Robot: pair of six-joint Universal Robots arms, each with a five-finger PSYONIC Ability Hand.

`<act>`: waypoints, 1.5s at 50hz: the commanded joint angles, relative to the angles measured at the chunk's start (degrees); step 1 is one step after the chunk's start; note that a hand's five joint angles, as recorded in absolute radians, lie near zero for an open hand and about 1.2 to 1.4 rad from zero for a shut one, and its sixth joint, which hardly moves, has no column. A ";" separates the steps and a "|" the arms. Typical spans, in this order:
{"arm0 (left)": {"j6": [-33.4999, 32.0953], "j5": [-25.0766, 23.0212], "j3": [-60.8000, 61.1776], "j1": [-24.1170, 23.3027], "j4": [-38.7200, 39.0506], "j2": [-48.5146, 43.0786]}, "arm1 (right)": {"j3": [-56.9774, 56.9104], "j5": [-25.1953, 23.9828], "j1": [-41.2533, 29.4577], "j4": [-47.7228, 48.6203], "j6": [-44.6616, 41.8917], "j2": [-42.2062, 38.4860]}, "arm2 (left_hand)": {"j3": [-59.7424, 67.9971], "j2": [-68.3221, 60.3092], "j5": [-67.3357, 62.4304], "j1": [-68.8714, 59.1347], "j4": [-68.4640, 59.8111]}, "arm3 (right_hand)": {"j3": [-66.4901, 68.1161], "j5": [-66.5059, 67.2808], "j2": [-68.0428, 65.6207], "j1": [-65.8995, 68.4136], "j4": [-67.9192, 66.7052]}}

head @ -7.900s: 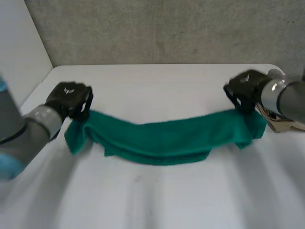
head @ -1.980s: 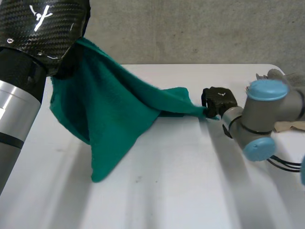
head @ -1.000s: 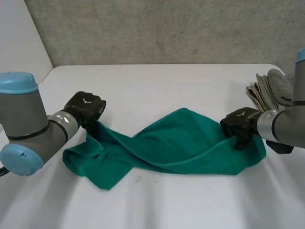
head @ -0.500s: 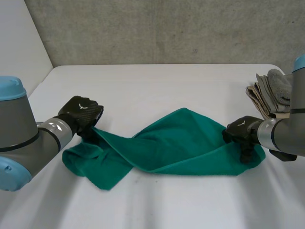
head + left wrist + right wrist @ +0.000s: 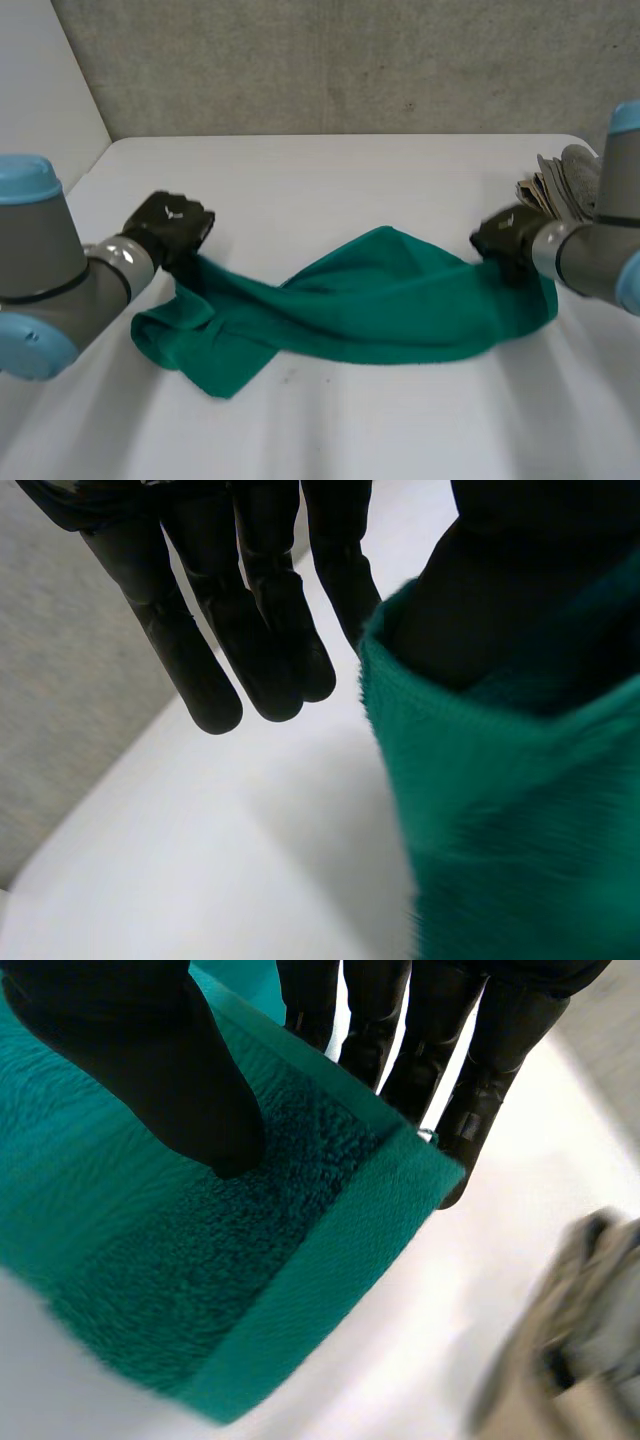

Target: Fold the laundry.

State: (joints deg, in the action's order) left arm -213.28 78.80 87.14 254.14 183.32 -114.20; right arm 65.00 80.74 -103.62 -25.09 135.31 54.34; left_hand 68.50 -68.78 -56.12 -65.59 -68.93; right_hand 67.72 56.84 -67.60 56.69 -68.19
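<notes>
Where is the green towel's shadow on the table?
Head view: a soft grey shadow runs on the table along the green towel's near edge. Left wrist view: a pale grey patch lies on the table right beside the green towel.

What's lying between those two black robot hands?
The head view shows a rumpled green terry towel stretched across the white table from the left hand to the right hand.

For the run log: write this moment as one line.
left hand: pinches green towel, left end | right hand: pinches right corner | towel: bunched on table, unfolded
</notes>
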 commanded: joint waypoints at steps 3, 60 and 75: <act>-0.20 4.08 -23.57 0.48 12.05 -6.04 | -22.01 2.22 -2.37 17.24 5.74 -2.22 | 11.50 -11.22 -13.88 -14.41 -11.07 | 12.28 13.16 -12.40 23.31 -11.81; -3.81 5.05 12.80 4.61 30.61 -7.26 | 33.08 -11.75 5.45 29.04 8.66 12.99 | -31.37 31.65 28.99 28.46 31.80 | 12.28 13.16 -12.40 23.31 -11.81; -4.07 6.72 14.38 8.04 30.35 -7.35 | 34.58 -11.75 6.24 31.41 8.74 13.08 | -30.75 31.03 28.37 27.84 31.18 | 12.28 13.16 -12.40 23.31 -11.81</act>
State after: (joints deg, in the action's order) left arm -217.43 85.39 101.06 260.02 213.73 -121.47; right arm 99.27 69.01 -97.41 5.93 144.03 67.38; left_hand 25.54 -25.31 -14.46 -25.79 -24.71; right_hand 67.74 57.28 -67.70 56.80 -68.24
